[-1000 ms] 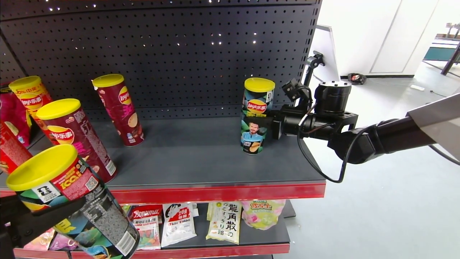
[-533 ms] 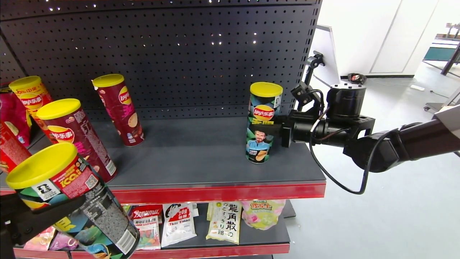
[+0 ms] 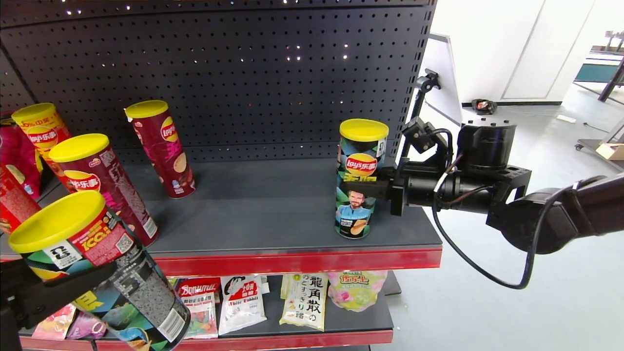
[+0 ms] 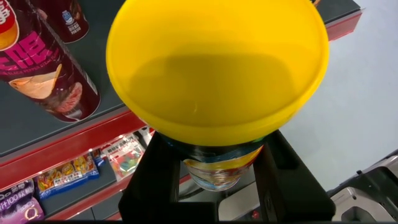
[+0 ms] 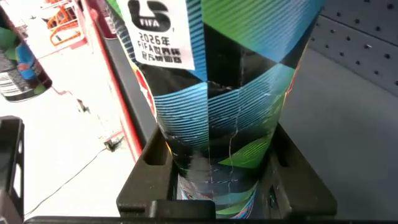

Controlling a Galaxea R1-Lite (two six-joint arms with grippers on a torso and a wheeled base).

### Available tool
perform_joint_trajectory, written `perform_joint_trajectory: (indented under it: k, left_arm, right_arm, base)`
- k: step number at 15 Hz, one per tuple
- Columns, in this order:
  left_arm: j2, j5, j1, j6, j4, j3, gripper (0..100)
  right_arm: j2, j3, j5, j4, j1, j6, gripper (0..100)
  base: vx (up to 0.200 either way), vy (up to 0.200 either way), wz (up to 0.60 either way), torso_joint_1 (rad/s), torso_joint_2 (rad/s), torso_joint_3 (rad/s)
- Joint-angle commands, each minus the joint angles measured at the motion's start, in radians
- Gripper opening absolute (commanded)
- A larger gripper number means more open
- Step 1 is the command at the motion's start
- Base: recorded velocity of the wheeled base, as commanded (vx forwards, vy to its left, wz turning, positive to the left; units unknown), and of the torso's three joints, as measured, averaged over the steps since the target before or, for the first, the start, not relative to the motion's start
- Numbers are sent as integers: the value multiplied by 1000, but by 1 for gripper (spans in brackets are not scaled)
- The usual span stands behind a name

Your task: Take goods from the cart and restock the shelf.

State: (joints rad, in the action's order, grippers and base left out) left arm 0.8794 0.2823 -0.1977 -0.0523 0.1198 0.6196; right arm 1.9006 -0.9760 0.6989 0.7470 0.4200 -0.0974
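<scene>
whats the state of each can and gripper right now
right can, upright, lid on, gripped mid-body
left can, tilted, lid on, gripped
red cans, standing on shelf, lids on
right gripper, shut on right can
left gripper, shut on left can

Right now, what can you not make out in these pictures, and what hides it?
1. Upright can: the right end effector hides its base in the right wrist view; from the head view, contact with the shelf is unclear.
2. Tilted can: its bottom is cut off by the head view's lower edge; its yellow lid covers its body in the left wrist view.
3. Red bags: cut off by the head view's left edge.
</scene>
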Motion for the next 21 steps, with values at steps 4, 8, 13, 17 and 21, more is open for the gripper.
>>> perform_joint_trajectory:
  k: [4, 8, 13, 17, 21]
  left_arm:
    - [-3, 1, 0, 0, 0, 2, 0]
    - [-3, 3, 0, 0, 0, 3, 0]
    - [-3, 5, 0, 0, 0, 3, 0]
    - [-2, 6, 0, 0, 0, 3, 0]
    - [1, 6, 0, 2, 0, 3, 0]
  right_arm:
    - [15, -9, -3, 18, 34, -2, 0]
    - [46, -10, -4, 74, 48, -1, 0]
    - [63, -23, 5, 75, 51, -4, 0]
    - [58, -20, 5, 75, 54, -4, 0]
    - [55, -12, 2, 75, 60, -8, 0]
  base:
    - [0, 0, 0, 0, 0, 0]
    - [0, 0, 0, 0, 0, 0]
    - [0, 0, 0, 0, 0, 0]
    - [0, 0, 0, 0, 0, 0]
    - [0, 0, 0, 0, 0, 0]
